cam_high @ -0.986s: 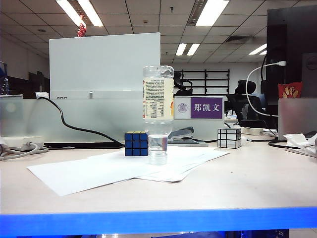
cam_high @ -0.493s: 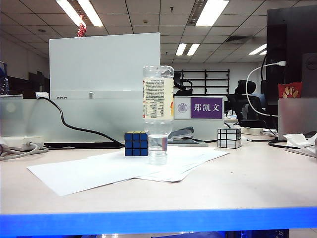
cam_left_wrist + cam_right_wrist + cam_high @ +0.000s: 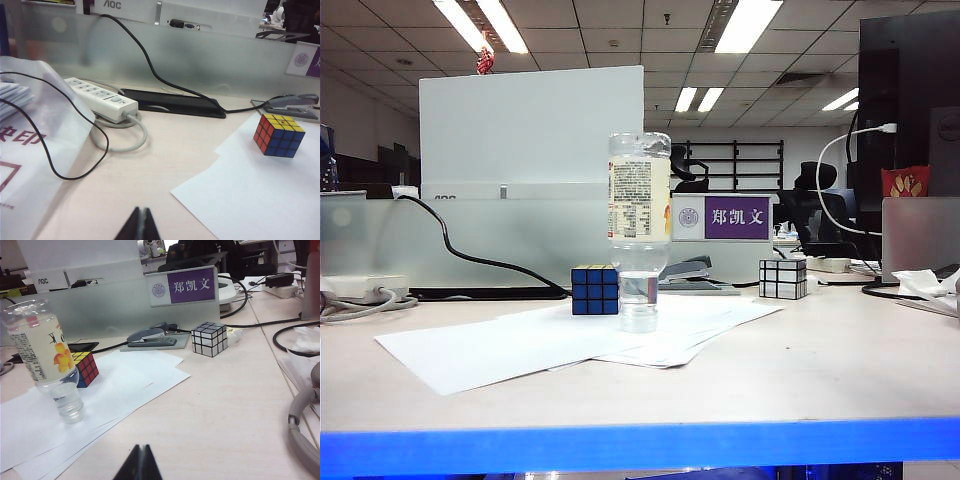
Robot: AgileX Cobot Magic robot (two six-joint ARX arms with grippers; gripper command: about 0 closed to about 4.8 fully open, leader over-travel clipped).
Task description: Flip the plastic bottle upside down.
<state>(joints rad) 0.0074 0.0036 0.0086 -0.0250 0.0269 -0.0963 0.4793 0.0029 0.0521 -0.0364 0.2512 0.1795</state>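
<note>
White paper sheets [image 3: 550, 345] cover the desk [image 3: 800, 370]. On them the plastic bottle [image 3: 639, 215] stands cap-down, just beside a colored Rubik's cube [image 3: 595, 290]. The left gripper [image 3: 139, 226] and right gripper [image 3: 139, 464] hover clenched, empty, near the desk's front.
</note>
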